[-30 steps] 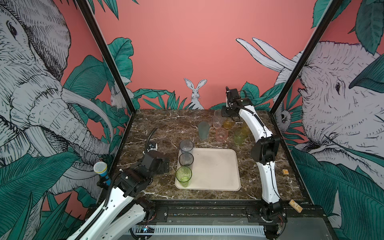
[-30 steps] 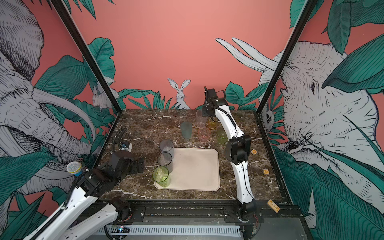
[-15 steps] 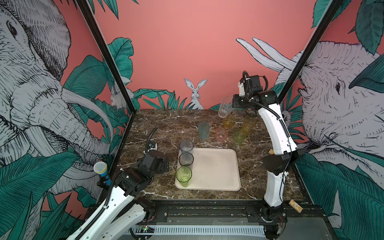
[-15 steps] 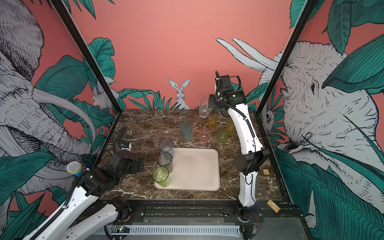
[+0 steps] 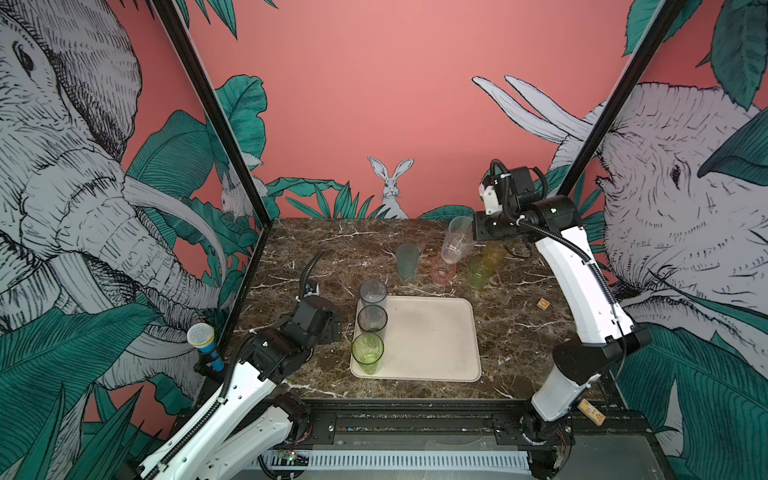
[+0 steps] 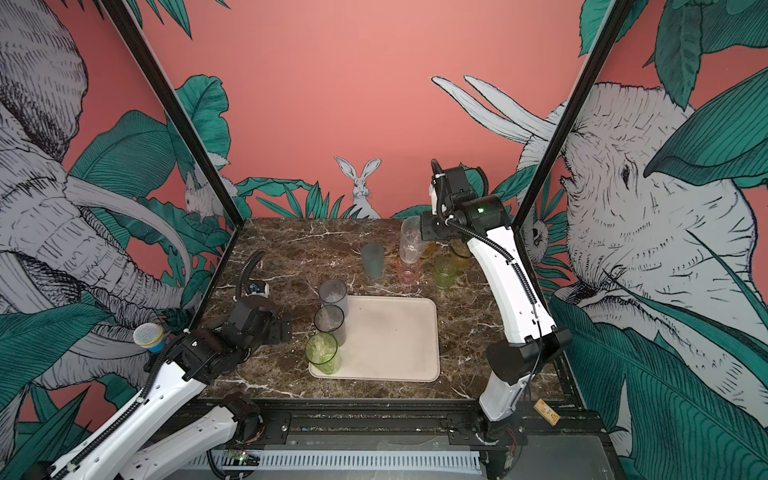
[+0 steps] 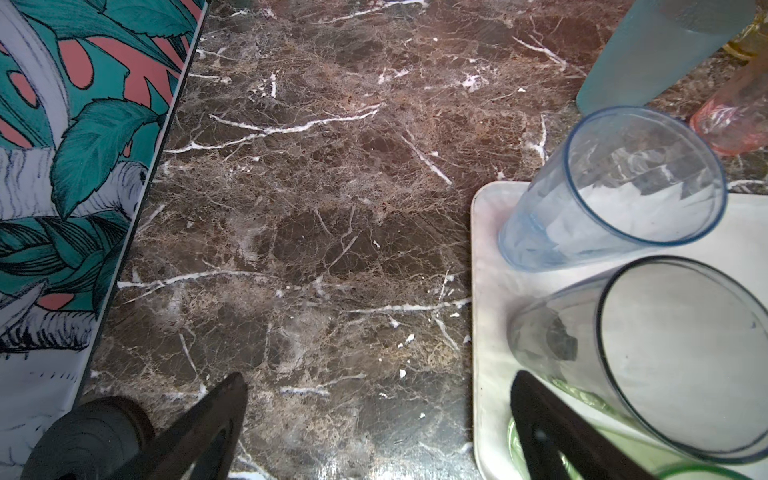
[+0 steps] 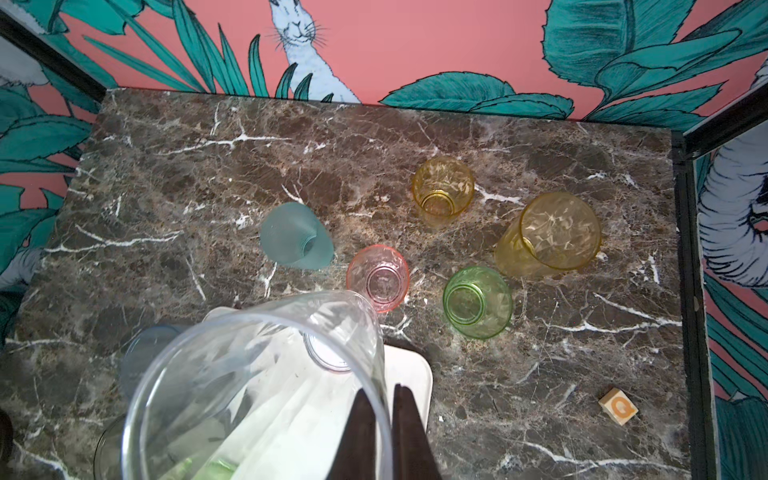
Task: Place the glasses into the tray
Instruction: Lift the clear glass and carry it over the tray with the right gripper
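Right gripper (image 8: 380,388): pinching the rim of the clear glass (image 5: 457,241), one finger inside, one outside. The glass hangs tilted, off the worktop (image 5: 316,249), behind the tray (image 5: 432,336) and not in it. In both top views its base overlaps the pink glass (image 5: 444,270); whether it is directly above cannot be told.

Left gripper (image 7: 378,380): spread wide, holding nothing, well above the worktop at the tray's left edge. In the top views its fingers are hidden under the arm.

In the tray, upright along the left rim: grey glass (image 5: 373,293), smoky glass (image 5: 372,318), green glass (image 5: 367,352). The left wrist view cuts off the green glass, partly behind a finger.

On the worktop behind the tray: teal glass (image 5: 407,259), pink glass, small green glass (image 5: 480,272), yellow glass (image 8: 548,235) and amber glass (image 8: 442,191). The right arm partly covers the yellow glass in the top views; the amber glass is hard to make out there.

A wooden block (image 5: 543,304) lies right of the tray, well apart.
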Motion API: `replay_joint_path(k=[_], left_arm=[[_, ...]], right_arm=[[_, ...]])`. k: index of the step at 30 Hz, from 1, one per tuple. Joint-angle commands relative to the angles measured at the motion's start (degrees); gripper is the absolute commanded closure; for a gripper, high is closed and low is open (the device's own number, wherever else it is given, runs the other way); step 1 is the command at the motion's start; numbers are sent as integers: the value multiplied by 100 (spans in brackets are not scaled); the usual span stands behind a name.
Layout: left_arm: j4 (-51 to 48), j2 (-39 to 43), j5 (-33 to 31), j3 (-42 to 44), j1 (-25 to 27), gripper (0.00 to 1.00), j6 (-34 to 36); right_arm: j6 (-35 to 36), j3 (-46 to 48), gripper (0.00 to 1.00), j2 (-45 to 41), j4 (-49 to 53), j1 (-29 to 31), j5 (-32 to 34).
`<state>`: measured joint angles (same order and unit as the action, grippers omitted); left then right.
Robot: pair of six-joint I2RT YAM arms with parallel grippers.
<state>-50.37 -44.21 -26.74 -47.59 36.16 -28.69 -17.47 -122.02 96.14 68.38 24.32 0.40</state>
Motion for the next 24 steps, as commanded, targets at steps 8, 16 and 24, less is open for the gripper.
replay_joint_path(k=[8,16,24], left_arm=[[213,-131,-218,-237,-39,1,-40],[334,-229,-187,-206,-39,1,-67],[352,-238,-181,-163,-39,1,-84]], right_arm=[[-201,1693,100,-1232,-730,535,244],[-531,2885,100,-1692,-1382,909,384],[-846,3740,100,-1677,-2066,1347,557]])
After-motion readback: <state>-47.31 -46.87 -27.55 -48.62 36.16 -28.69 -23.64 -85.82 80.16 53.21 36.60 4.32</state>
